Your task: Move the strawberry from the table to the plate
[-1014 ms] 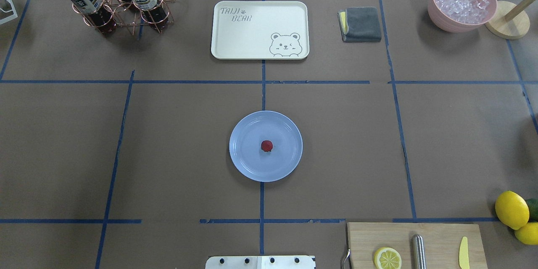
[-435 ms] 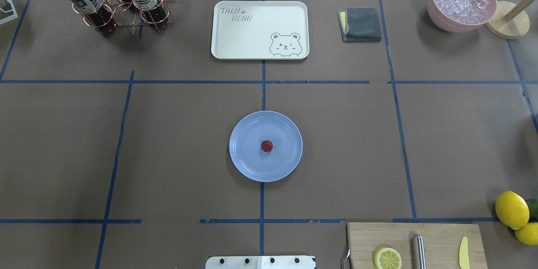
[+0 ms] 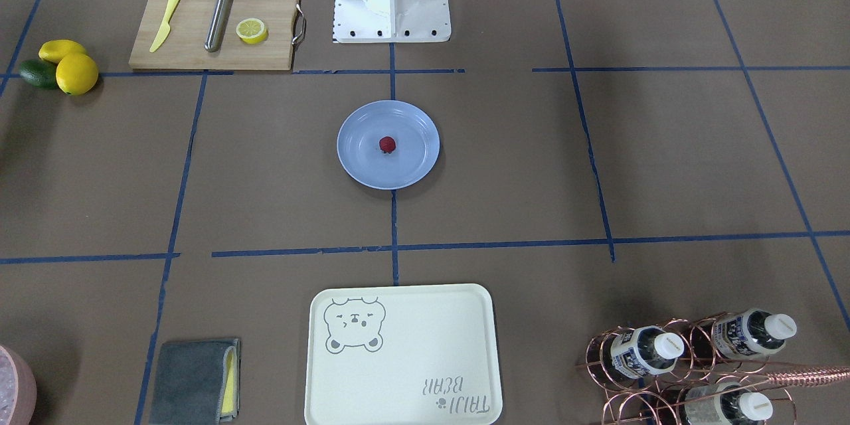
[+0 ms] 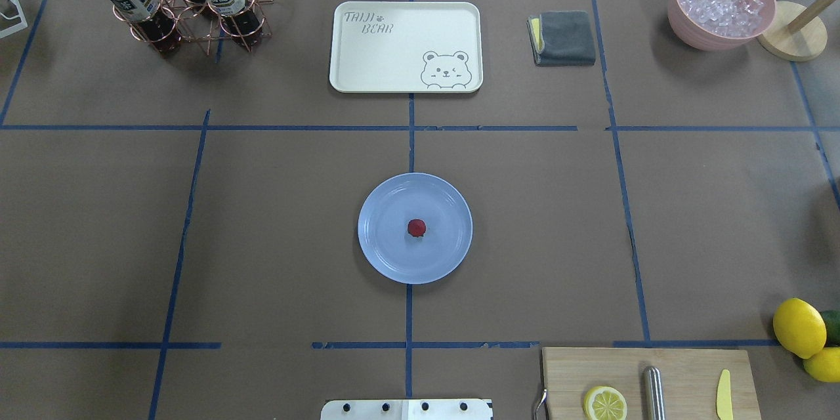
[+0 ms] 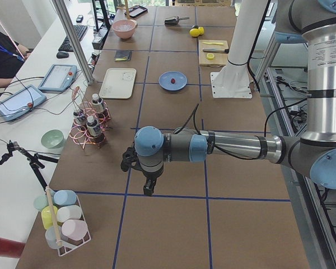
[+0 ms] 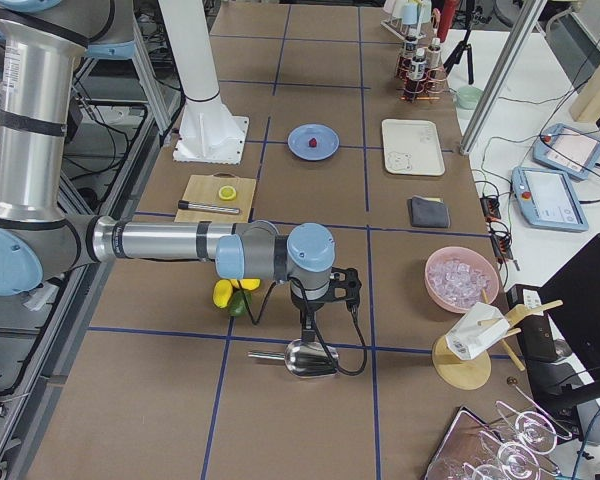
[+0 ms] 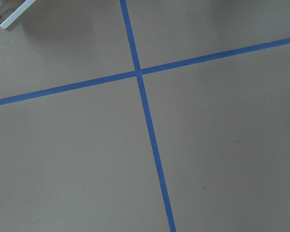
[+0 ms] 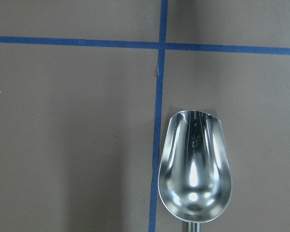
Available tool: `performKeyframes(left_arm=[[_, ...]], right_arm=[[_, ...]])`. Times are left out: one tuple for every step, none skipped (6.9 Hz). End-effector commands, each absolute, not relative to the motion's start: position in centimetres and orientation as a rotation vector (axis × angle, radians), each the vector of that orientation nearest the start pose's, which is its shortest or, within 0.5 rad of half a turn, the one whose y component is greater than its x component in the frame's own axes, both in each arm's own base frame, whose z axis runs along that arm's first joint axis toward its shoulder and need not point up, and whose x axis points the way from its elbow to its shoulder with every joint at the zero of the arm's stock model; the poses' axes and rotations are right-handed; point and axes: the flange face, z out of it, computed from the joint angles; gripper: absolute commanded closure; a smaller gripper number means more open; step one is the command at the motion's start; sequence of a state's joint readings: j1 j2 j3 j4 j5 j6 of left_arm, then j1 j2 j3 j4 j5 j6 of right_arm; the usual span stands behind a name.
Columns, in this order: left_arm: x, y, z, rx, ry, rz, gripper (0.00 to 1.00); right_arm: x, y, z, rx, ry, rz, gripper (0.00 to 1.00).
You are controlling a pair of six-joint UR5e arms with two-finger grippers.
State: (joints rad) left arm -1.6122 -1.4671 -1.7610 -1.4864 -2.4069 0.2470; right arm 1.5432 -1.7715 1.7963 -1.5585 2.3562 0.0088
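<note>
The small dark red strawberry lies near the middle of the light blue plate, which sits at the centre of the brown, blue-taped table. No arm or gripper reaches into the overhead or front views. My left gripper shows only in the left side view, pointing down over bare table far from the plate; I cannot tell if it is open or shut. My right gripper shows only in the right side view, above a metal scoop; its state I cannot tell either.
A cream bear-print tray lies beyond the plate, with a copper bottle rack at far left, a grey cloth and a pink ice bowl at far right. A cutting board and lemons are near right.
</note>
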Motion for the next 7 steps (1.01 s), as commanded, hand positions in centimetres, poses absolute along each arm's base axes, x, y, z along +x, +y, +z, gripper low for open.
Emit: performKeyframes(left_arm=[[-7.78,-44.35,61.82,0.122,0.829,0.194,0.00],[-7.78,-44.28,61.88,0.120,0.829,0.193,0.00],[-7.78,-44.28,61.88,0.120,0.829,0.193,0.00],[-7.85,-44.26,61.88,0.121,0.829,0.192,0.00],[-7.78,-44.21,61.95,0.119,0.829,0.193,0.00],[-7.84,-44.19,61.95,0.120,0.829,0.191,0.00],[-7.87,-44.18,62.08,0.116,0.825,0.190,0.00]], right_arm=[[5.16,-40.75,63.84,0.015,-0.786,-0.031,0.00],[5.16,-40.74,63.92,0.014,-0.786,-0.030,0.00],[5.17,-40.46,64.09,0.009,-0.786,-0.029,0.00],[5.17,-40.39,64.15,0.008,-0.786,-0.028,0.00],[5.18,-40.31,64.21,0.007,-0.786,-0.027,0.00],[5.18,-40.08,64.47,0.001,-0.786,-0.025,0.00],[5.19,-39.93,64.59,-0.002,-0.785,-0.024,0.00]])
